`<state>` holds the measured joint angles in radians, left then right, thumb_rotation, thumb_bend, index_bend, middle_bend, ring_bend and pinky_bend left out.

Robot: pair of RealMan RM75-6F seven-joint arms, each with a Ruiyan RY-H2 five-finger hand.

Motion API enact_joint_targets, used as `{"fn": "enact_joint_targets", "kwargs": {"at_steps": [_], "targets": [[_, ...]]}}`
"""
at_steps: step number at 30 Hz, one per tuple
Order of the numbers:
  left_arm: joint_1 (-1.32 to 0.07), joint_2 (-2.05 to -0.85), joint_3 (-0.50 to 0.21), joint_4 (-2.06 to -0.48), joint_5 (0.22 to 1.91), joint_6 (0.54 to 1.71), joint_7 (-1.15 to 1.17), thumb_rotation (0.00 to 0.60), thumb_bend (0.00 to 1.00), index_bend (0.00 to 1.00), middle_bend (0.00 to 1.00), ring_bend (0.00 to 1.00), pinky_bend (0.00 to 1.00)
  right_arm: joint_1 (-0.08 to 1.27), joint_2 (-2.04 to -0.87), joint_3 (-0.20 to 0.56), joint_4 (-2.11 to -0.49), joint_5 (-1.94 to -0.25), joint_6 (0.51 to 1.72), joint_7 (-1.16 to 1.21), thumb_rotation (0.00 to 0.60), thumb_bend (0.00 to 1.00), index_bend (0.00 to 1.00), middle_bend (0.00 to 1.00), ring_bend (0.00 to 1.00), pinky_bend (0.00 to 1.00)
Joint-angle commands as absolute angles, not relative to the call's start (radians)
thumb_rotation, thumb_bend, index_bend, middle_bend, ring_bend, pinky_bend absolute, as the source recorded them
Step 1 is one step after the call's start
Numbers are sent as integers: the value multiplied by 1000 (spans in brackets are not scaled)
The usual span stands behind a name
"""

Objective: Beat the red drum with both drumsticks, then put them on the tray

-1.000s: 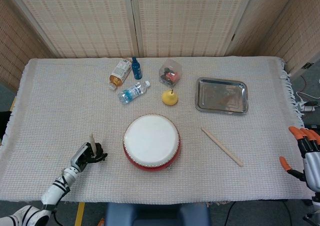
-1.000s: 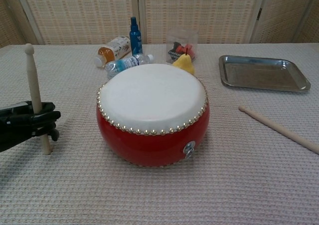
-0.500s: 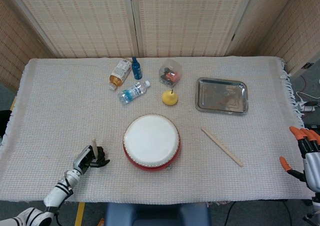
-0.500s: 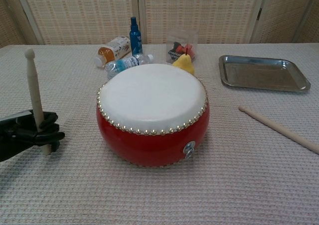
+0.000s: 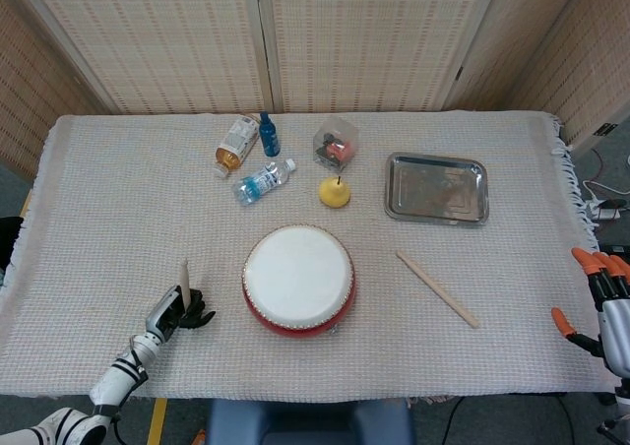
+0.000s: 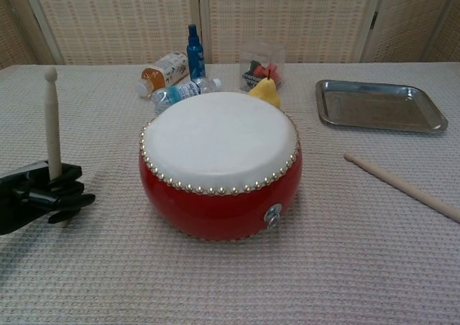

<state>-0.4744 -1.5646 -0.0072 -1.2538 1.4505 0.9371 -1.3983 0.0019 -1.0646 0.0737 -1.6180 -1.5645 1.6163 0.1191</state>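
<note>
The red drum (image 6: pixel 220 165) sits in the middle of the table, white skin up, with nothing on it. Just left of it my left hand (image 6: pixel 44 194) has its fingers wrapped around the lower end of one drumstick (image 6: pixel 52 124), which stands nearly upright with its knob at the top. The other drumstick (image 5: pixel 437 287) lies flat on the cloth to the right of the drum, apart from it. My right hand (image 5: pixel 602 307) hangs off the right edge of the table, fingers spread and holding nothing.

I judge the main risk is my low hold on the stick: with most of its length above my fingers, a hard swing could make it pivot or slip out. The stick lying flat may roll when I reach for it. The tray (image 5: pixel 436 187) lies well behind it, near the back right.

A woven, off-white cloth (image 5: pixel 128 219) covers the whole table, fringed at the right edge. Behind the drum are a pear (image 5: pixel 335 192), some bottles (image 5: pixel 262 180) and a small clear box (image 5: pixel 336 142). Woven screen panels (image 5: pixel 364 31) close off the back.
</note>
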Motion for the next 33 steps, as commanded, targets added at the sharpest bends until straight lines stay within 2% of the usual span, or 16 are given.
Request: {"fn": "enact_joint_targets", "kwargs": {"at_steps": [1, 9, 14, 22, 25, 28, 29, 30, 33], "targets": [[-473, -1572, -9, -1242, 1453, 936, -1412, 600, 456, 954, 1000, 976, 984, 2, -1065, 74, -1618, -1566, 1617, 117, 600, 292, 84, 133, 0, 104], [-464, -1591, -12, -1204, 1457, 945, -1418, 600, 781, 1000, 1000, 1000, 1000, 6, -1064, 75, -1624, -1569, 1615, 110, 600, 292, 80, 133, 0, 104], [-459, -1582, -15, -1205, 1458, 959, -1373, 600, 913, 1000, 1000, 1000, 1000, 7, -1062, 77, -1627, -1567, 1613, 104, 600, 292, 76, 133, 0, 104], [-441, -1469, -47, -1289, 1489, 1083, -1188, 600, 925, 1000, 1000, 1000, 1000, 18, -1051, 64, -1648, -1565, 1574, 94, 600, 292, 76, 134, 0, 104], [-439, -1450, -51, -1306, 1490, 1094, -1167, 600, 925, 1000, 1000, 1000, 1000, 20, -1049, 61, -1655, -1563, 1563, 97, 600, 292, 76, 134, 0, 108], [-437, -1390, -69, -1340, 1499, 1134, -1093, 600, 924, 1000, 1000, 1000, 1000, 34, -1039, 47, -1683, -1557, 1514, 124, 600, 292, 76, 134, 0, 123], [-436, -1359, -77, -1362, 1500, 1151, -1047, 600, 924, 1000, 1000, 1000, 1000, 43, -1030, 42, -1699, -1550, 1485, 130, 600, 292, 75, 134, 0, 128], [-430, -1315, -106, -1356, 1516, 1223, -894, 600, 925, 1000, 1000, 1000, 1000, 69, -1025, 30, -1723, -1523, 1407, 120, 600, 292, 75, 134, 0, 130], [-407, -1295, -137, -1409, 1496, 1308, -597, 600, 922, 1000, 1000, 1000, 1000, 113, -1015, 35, -1775, -1439, 1287, 82, 600, 292, 69, 133, 0, 133]]}}
